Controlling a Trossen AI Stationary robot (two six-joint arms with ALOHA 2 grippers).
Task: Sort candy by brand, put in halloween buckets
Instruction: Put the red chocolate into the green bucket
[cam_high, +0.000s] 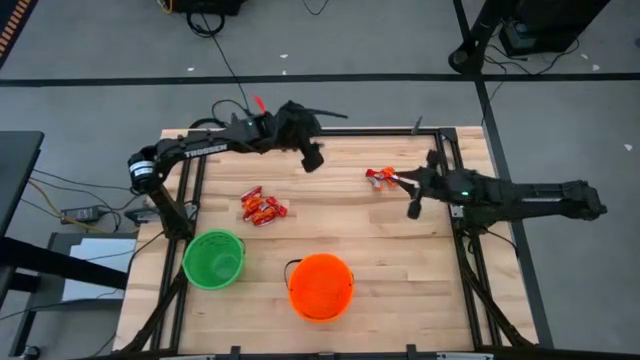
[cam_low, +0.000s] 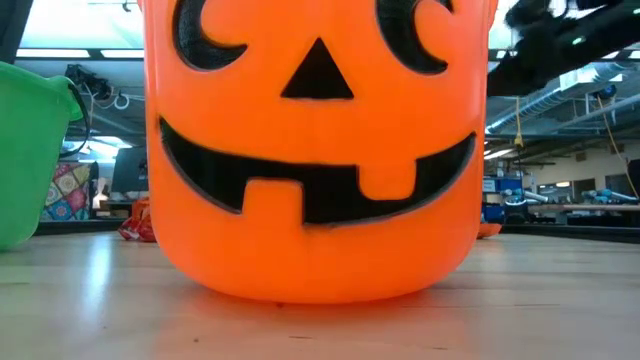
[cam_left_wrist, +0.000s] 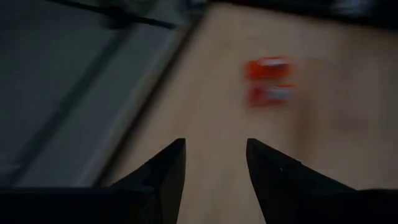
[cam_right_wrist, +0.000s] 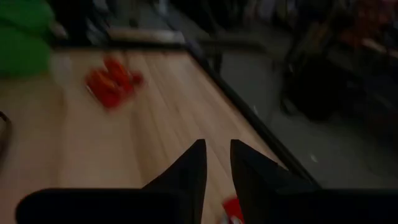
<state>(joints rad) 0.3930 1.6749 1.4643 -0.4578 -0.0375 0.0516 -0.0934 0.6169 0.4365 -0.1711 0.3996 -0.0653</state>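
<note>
Two heaps of candy lie on the wooden table: one (cam_high: 262, 207) left of the middle, and a smaller one (cam_high: 380, 177) toward the right. The green bucket (cam_high: 213, 258) and the orange bucket (cam_high: 321, 286) stand upright near the front edge. My left gripper (cam_high: 312, 155) hovers near the far edge. It is open (cam_left_wrist: 216, 152) with nothing between its fingers, and blurred candy (cam_left_wrist: 268, 81) lies ahead of it. My right gripper (cam_high: 405, 190) hangs just right of the smaller heap. Its fingers stand a narrow gap apart (cam_right_wrist: 216, 152) on nothing, facing the left heap (cam_right_wrist: 112, 81).
The table's dark frame rails (cam_high: 460, 170) run along its edges. In the low view the orange bucket (cam_low: 315, 150) fills the middle, with the green bucket (cam_low: 30, 150) to its left and some candy (cam_low: 138, 225) behind. Bare wood (cam_high: 400, 260) lies right of the orange bucket.
</note>
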